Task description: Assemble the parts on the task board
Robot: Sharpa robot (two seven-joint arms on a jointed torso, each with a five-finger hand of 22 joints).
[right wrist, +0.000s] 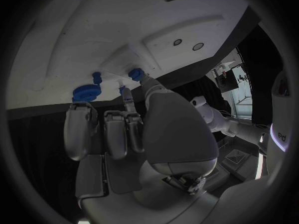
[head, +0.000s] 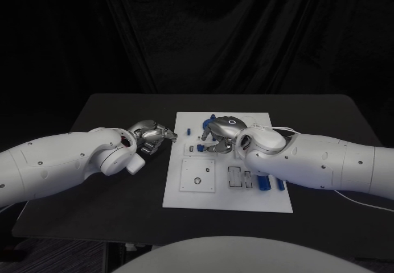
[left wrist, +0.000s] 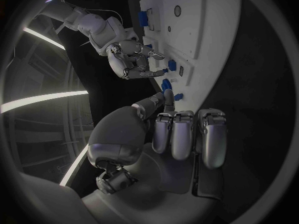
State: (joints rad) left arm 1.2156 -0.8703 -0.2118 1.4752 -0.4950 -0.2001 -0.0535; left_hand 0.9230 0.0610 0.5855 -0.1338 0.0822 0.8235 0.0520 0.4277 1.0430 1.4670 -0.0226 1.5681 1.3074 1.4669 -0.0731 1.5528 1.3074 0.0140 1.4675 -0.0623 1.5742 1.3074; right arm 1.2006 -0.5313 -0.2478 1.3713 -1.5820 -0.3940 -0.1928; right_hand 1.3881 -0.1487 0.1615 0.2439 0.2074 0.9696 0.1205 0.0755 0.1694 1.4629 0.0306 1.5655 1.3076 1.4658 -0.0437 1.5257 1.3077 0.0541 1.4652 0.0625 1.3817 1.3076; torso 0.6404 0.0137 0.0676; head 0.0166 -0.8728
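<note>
The white task board (head: 185, 193) lies mid-table. My right hand (head: 217, 135) hangs over its far part with fingers curled down. At the right wrist, its thumb and a finger (right wrist: 128, 100) reach a small blue part (right wrist: 136, 74) standing on the board (right wrist: 93, 30); whether they grip it is unclear. A blue gear (right wrist: 82, 92) sits close by. My left hand (head: 152, 137) is just off the board's left edge, fingers (left wrist: 182, 134) curled in and holding nothing. Its wrist view shows the right hand (left wrist: 132, 59) on the board (left wrist: 209, 40).
Two blue cylinders (head: 269, 183) lie at the board's near right, beside a slotted recess (head: 236, 177). A square plate with an oval hole (head: 198, 181) sits at the near left. A small blue peg stands near the far left edge. A white cable (head: 283, 128) runs behind the right arm.
</note>
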